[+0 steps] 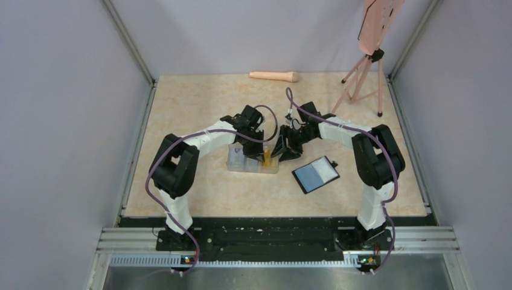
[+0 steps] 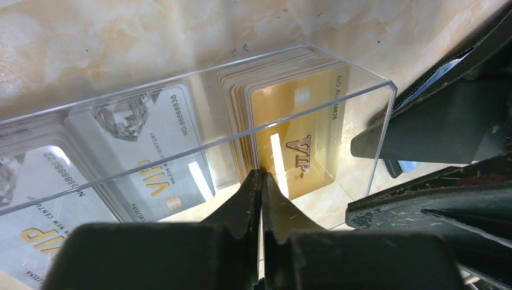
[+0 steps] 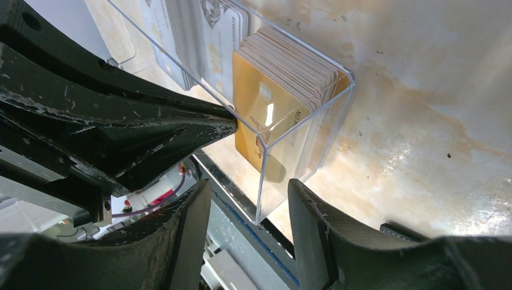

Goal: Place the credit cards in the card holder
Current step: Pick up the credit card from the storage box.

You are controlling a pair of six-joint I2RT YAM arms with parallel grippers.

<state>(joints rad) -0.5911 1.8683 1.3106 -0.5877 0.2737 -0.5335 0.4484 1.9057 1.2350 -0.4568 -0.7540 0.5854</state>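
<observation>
Gold credit cards (image 2: 299,142) and grey-white credit cards (image 2: 151,151) stand in stacks inside a clear plastic box (image 1: 252,161). My left gripper (image 2: 261,181) reaches into the box from above, shut on the top edge of the front gold card (image 3: 265,130), which leans away from its stack. My right gripper (image 3: 249,184) is open, with one finger on each side of the box's near end corner (image 3: 259,205), gripping nothing. The card holder (image 1: 316,174) lies open and flat to the right of the box, blue-grey inside facing up.
A pink tripod (image 1: 362,78) stands at the back right of the table. A pale handle-like object (image 1: 275,76) lies at the far edge. Grey walls enclose the table on three sides.
</observation>
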